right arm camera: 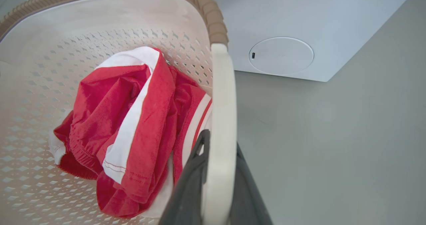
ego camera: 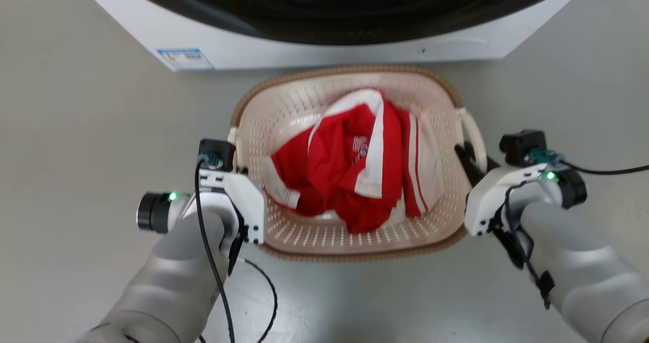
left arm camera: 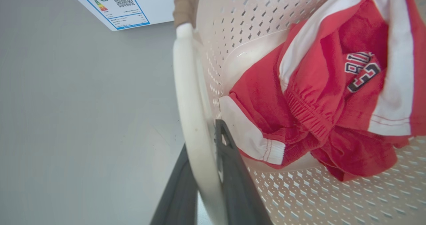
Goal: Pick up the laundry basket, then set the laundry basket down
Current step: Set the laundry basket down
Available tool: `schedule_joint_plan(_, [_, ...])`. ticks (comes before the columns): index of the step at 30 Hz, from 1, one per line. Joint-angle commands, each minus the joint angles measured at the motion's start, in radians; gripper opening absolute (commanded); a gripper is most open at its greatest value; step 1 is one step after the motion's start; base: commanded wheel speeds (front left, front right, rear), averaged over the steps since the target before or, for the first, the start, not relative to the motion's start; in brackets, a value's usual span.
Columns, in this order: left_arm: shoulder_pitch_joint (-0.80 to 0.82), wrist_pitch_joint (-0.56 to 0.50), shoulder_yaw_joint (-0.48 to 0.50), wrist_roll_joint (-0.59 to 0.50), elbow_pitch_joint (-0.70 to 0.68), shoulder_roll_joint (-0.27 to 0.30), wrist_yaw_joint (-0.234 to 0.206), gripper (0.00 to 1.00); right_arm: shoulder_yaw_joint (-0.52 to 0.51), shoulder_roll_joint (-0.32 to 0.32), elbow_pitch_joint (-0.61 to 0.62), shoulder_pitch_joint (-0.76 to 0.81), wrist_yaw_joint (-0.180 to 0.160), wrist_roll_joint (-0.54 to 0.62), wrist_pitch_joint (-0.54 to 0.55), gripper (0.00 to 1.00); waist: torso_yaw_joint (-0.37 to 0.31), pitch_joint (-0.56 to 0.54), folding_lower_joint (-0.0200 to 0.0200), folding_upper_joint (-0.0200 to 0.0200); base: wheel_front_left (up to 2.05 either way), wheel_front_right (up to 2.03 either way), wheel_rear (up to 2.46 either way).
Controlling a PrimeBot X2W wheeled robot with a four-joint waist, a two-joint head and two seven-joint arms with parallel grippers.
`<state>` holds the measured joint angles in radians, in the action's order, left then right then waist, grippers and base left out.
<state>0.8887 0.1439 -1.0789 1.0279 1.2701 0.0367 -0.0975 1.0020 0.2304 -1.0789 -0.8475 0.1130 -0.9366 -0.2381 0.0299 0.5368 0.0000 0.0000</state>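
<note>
The laundry basket (ego camera: 304, 109) is cream and perforated with a brown woven-look rim, and it sits in front of me between both arms. My left gripper (ego camera: 237, 154) is shut on its white left loop handle (left arm camera: 189, 102), with a dark finger (left arm camera: 234, 175) on each side of the loop. My right gripper (ego camera: 469, 161) is likewise shut on the right handle (right arm camera: 223, 118), one finger (right arm camera: 193, 181) on the basket side and the other outside. I cannot tell whether the basket rests on the floor or hangs just above it.
Red and white clothes (ego camera: 355, 165) lie bunched inside the basket. A white washer (ego camera: 304, 48) with a dark round door stands just beyond the basket's far rim, and a blue label (left arm camera: 113, 5) is on its lower left corner. Grey floor (ego camera: 76, 130) spreads to both sides and in front.
</note>
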Motion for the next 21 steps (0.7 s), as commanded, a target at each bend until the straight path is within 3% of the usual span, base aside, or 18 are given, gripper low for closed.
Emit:
schedule_joint_plan(1, [0.04, 0.019, 0.009, -0.024, -0.01, 0.015, -0.013, 0.0, -0.003, -0.008, 0.041, 0.008, 0.018, 0.036, -0.023, 0.0, 0.011, 0.058, 0.0, 0.0, 0.0, 0.0, 0.0])
schedule_joint_plan(21, [0.162, 0.107, 0.012, -0.041, -0.022, 0.014, -0.055, 0.0, -0.264, 0.023, 0.169, 0.021, 0.018, 0.285, -0.024, 0.0, 0.007, 0.261, 0.0, 0.0, 0.0, 0.0, 0.0])
